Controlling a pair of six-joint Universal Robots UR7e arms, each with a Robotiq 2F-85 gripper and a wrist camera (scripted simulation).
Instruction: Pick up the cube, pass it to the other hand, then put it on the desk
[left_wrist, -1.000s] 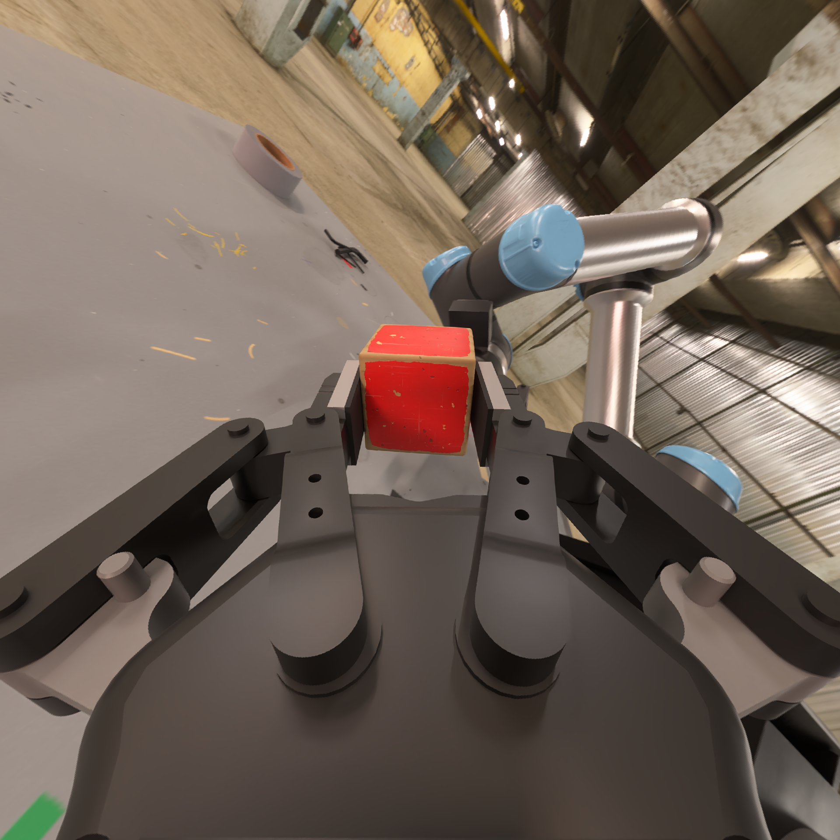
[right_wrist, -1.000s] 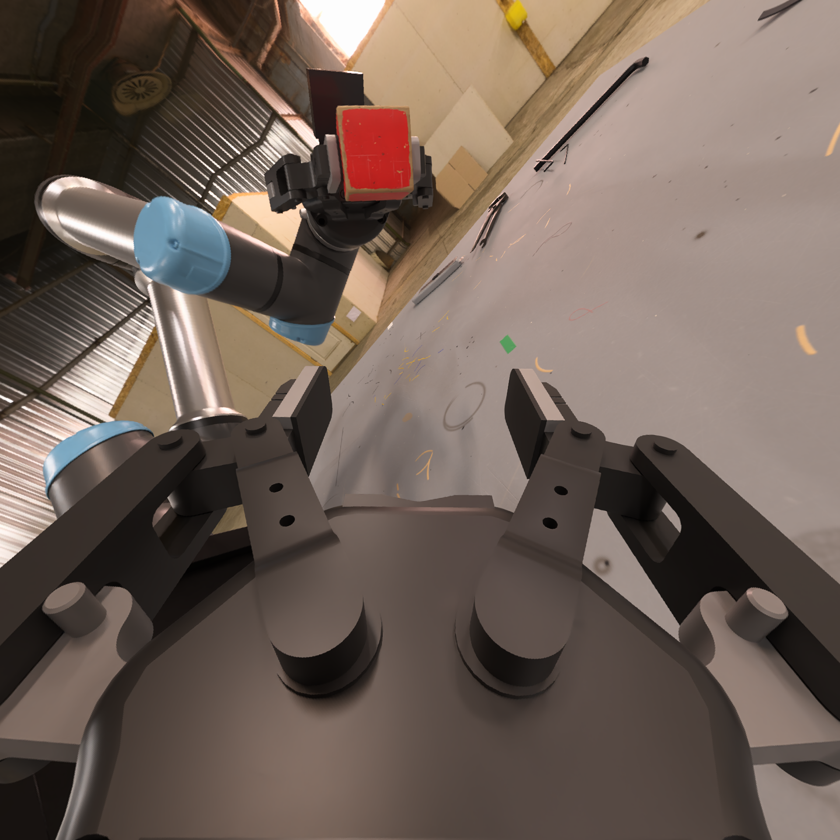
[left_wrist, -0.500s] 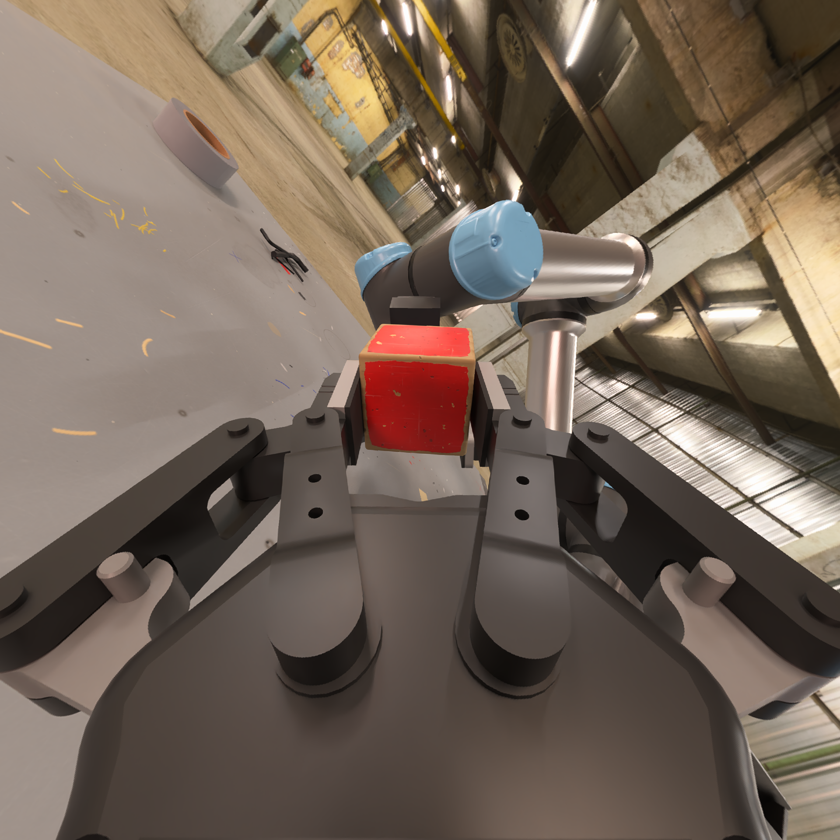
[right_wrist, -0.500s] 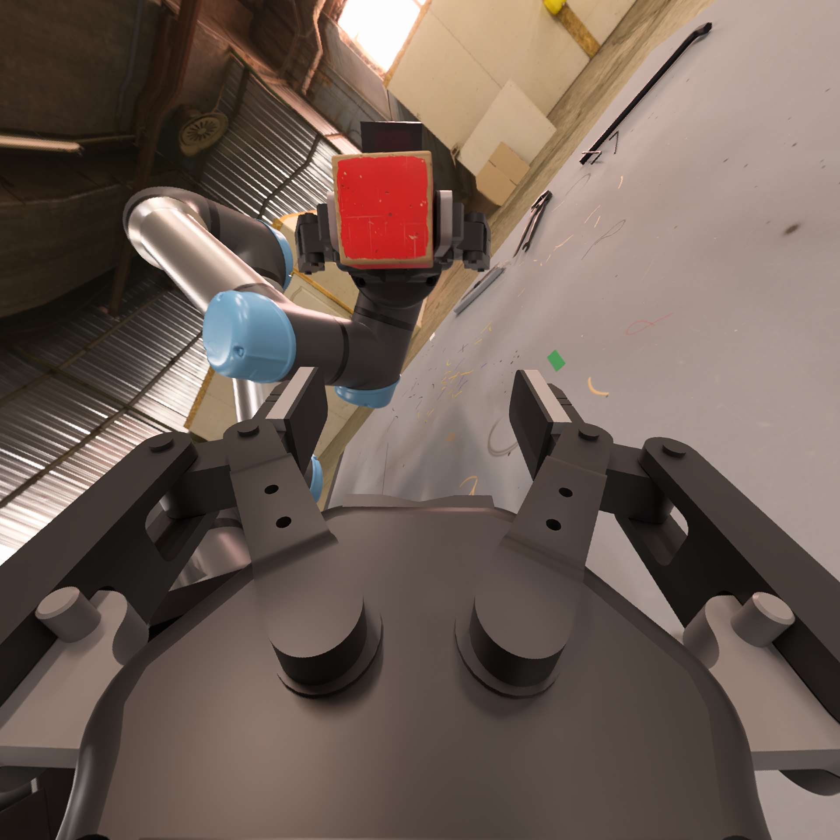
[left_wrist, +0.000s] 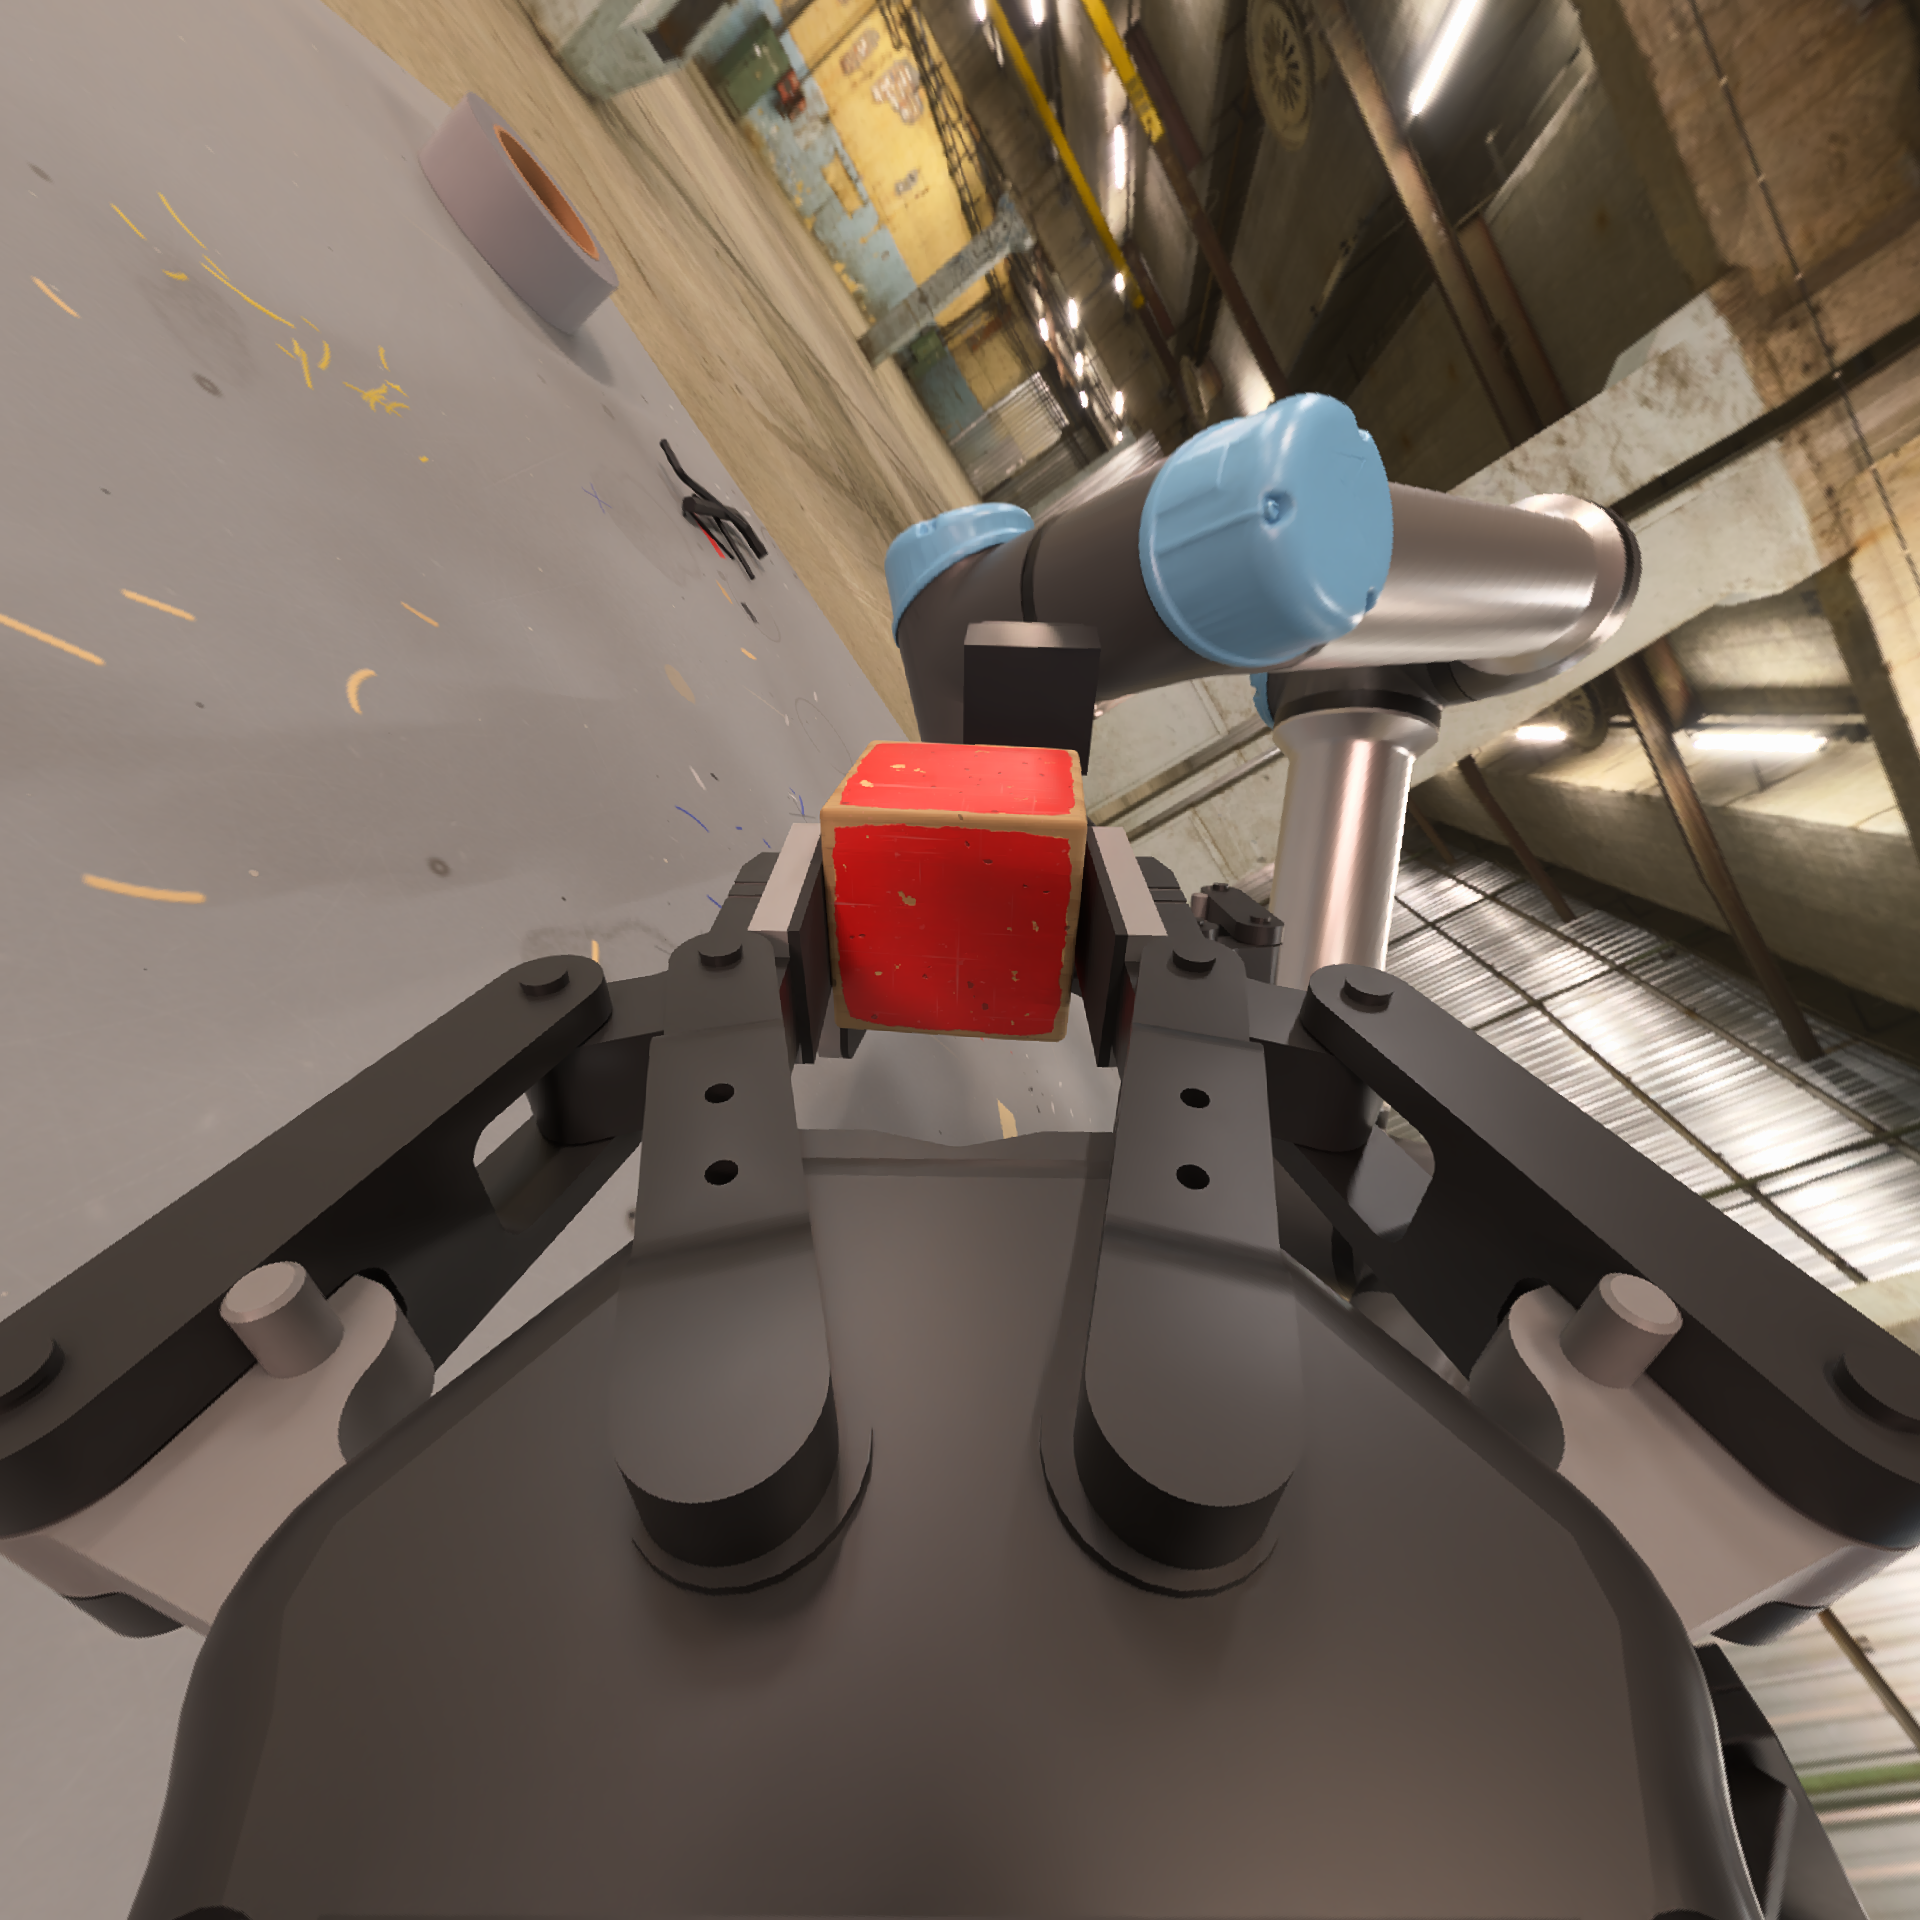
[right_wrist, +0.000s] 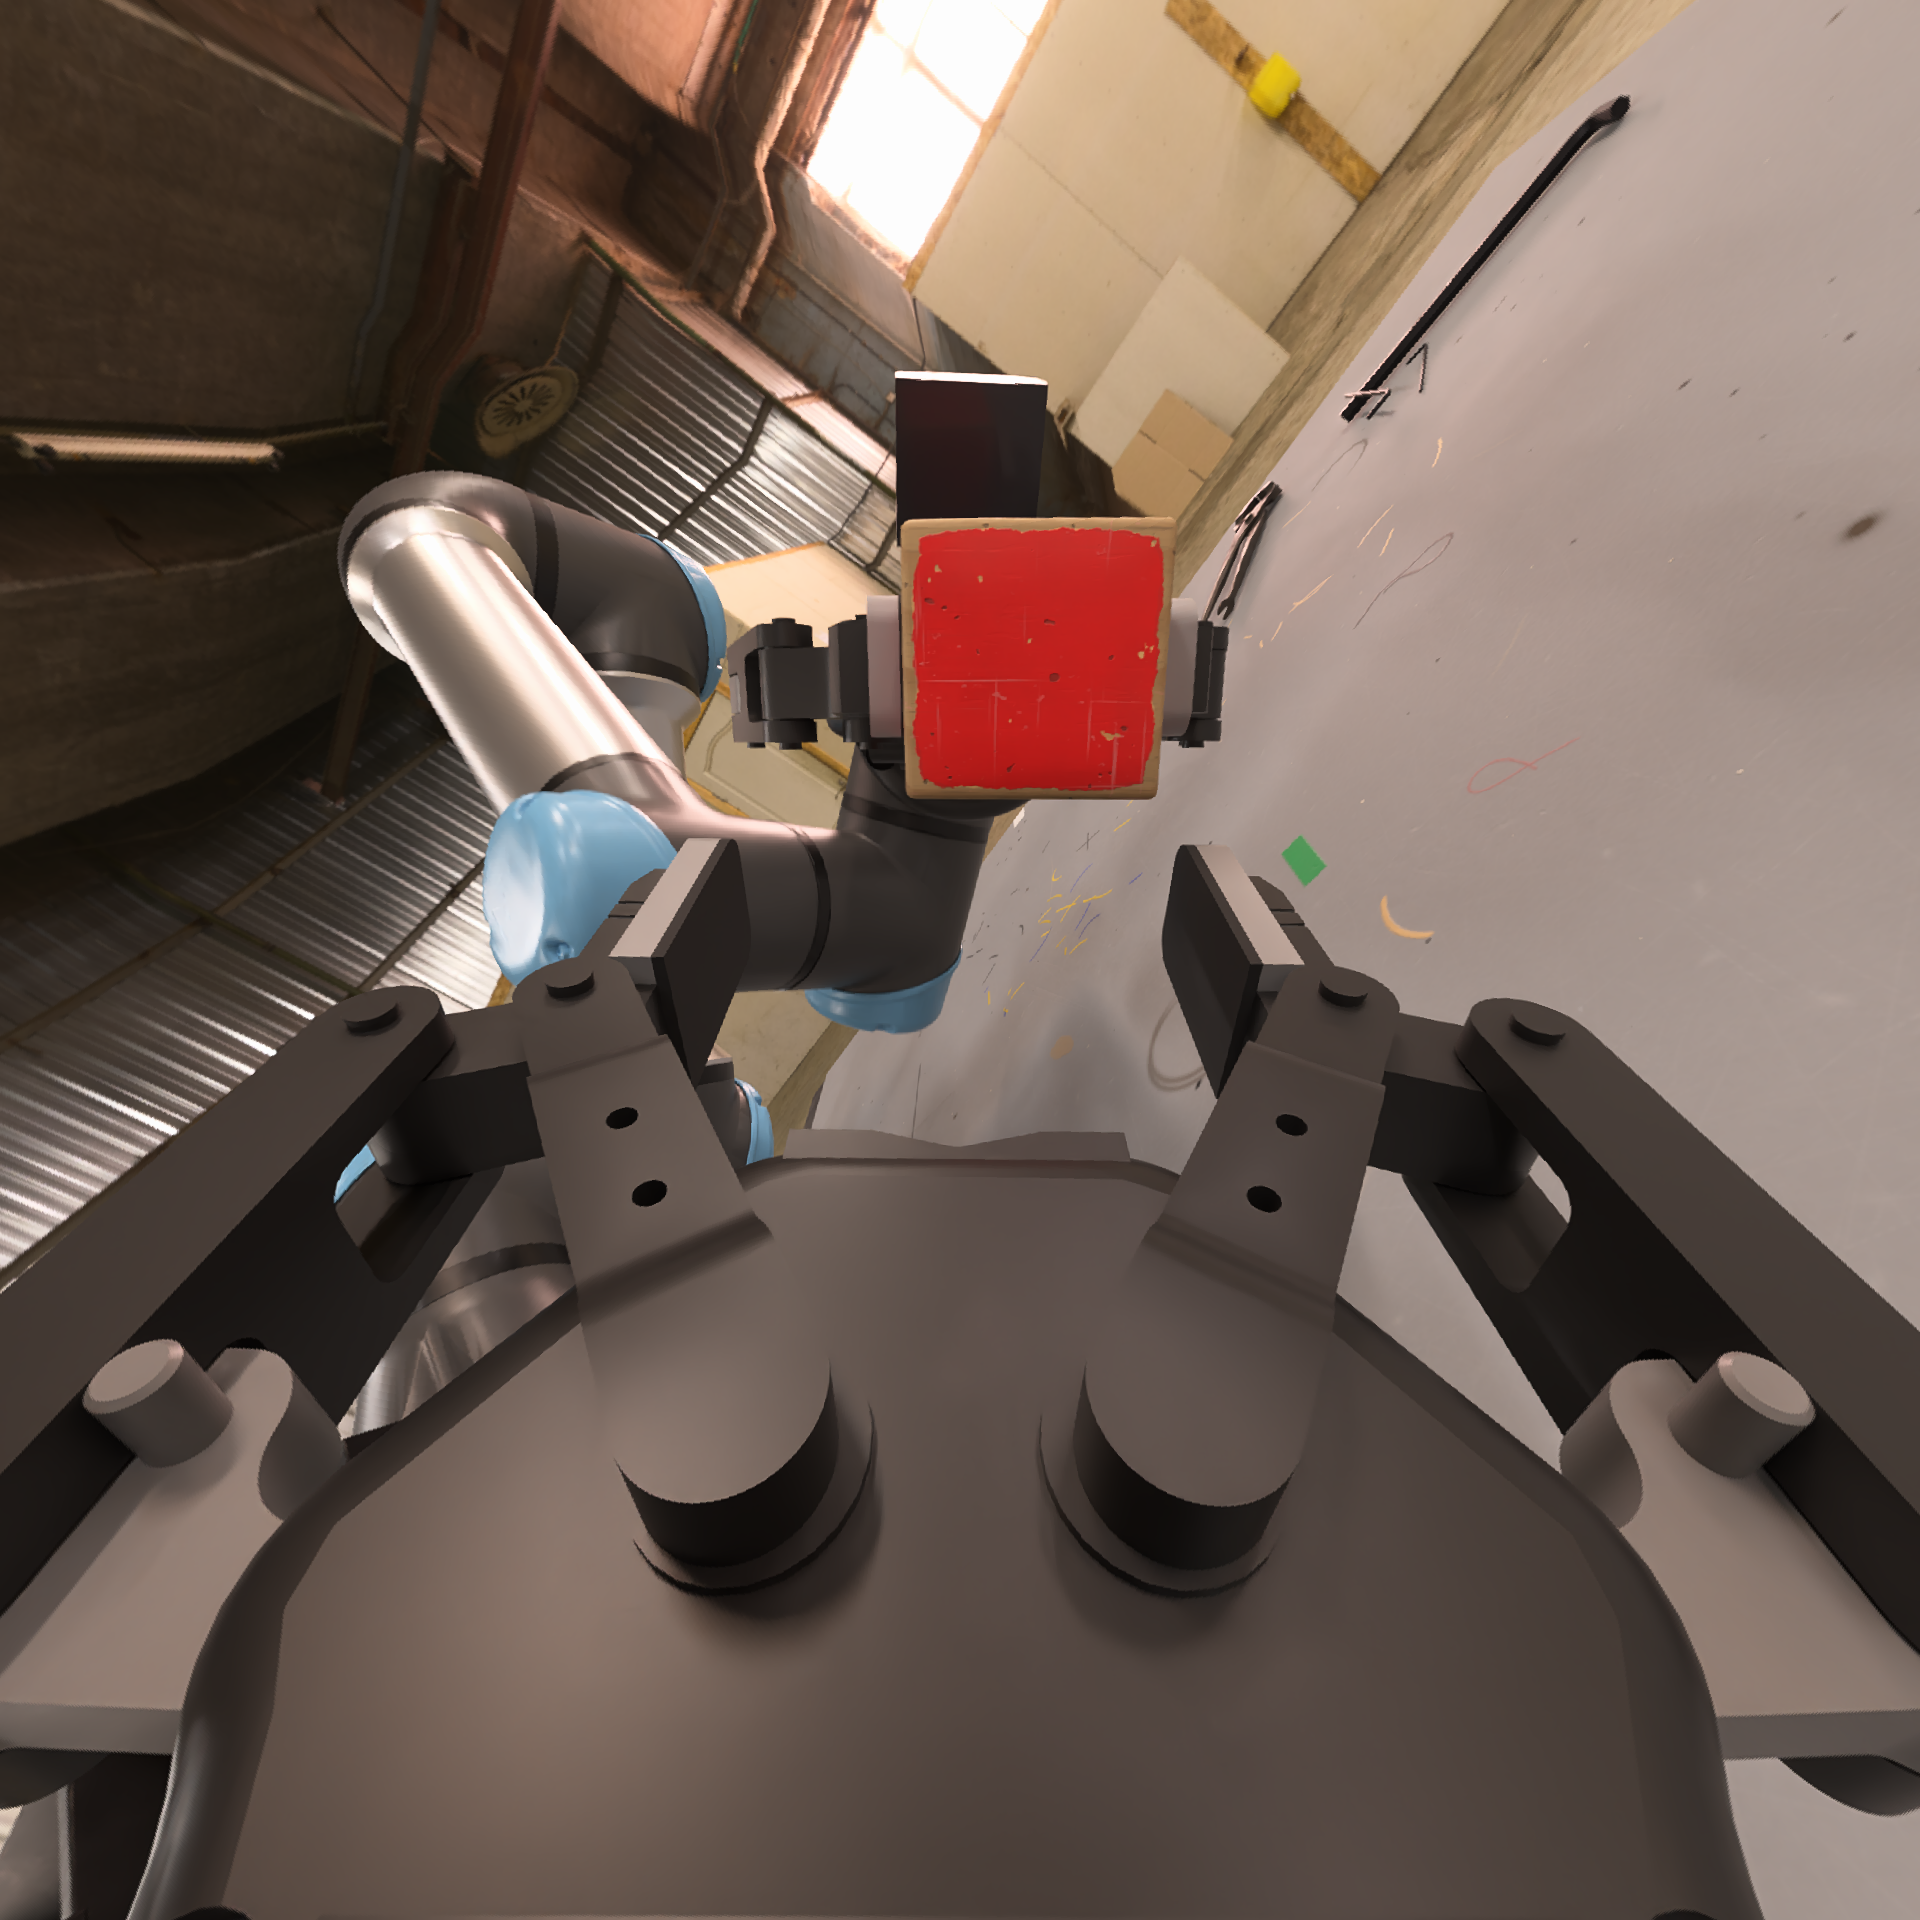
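Note:
My left gripper is shut on the red cube, a worn red block with tan edges, and holds it in the air above the grey desk. The cube also shows in the right wrist view, held by the left gripper, just above and beyond my open, empty right gripper. The right arm faces the cube from behind; its gripper is mostly hidden by the cube.
A roll of grey tape stands at the far end of the desk, with a small black tool nearer. In the right wrist view, a small green marker, a long black bar and black pliers lie on the desk.
The two grippers have come closer together. In the right wrist view the cube has grown larger and dropped toward the open fingers. The left gripper stays shut on the cube.

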